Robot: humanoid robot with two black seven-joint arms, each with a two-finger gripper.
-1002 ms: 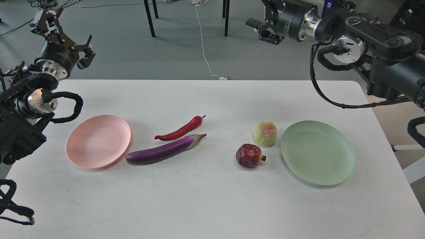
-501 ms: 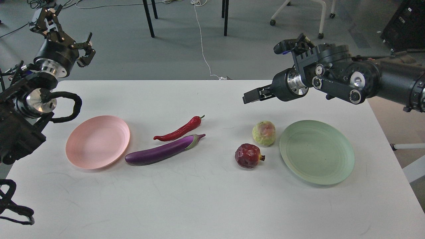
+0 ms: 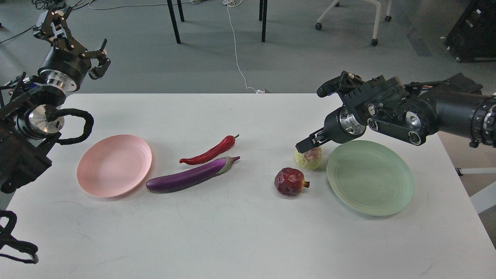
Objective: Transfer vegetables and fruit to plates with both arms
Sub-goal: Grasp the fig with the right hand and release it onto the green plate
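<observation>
A purple eggplant (image 3: 192, 176) and a red chili pepper (image 3: 211, 151) lie side by side mid-table, right of the empty pale pink plate (image 3: 114, 165). A bumpy yellow-green fruit (image 3: 309, 159) and a dark red pomegranate-like fruit (image 3: 290, 181) sit left of the empty pale green plate (image 3: 370, 177). My right gripper (image 3: 308, 144) hangs just over the top of the yellow-green fruit, seen side-on, so I cannot tell how its fingers stand. My left gripper (image 3: 75, 37) is raised beyond the table's far left corner, open and empty.
The white table (image 3: 240, 232) carries only these things. My right arm (image 3: 407, 112) reaches in over the far edge of the green plate. Chair and table legs (image 3: 174, 21) and a white cable stand on the floor behind the table.
My right arm has swung down and forward from high at the back; its gripper now sits just above the yellow-green fruit. The left arm has barely moved.
</observation>
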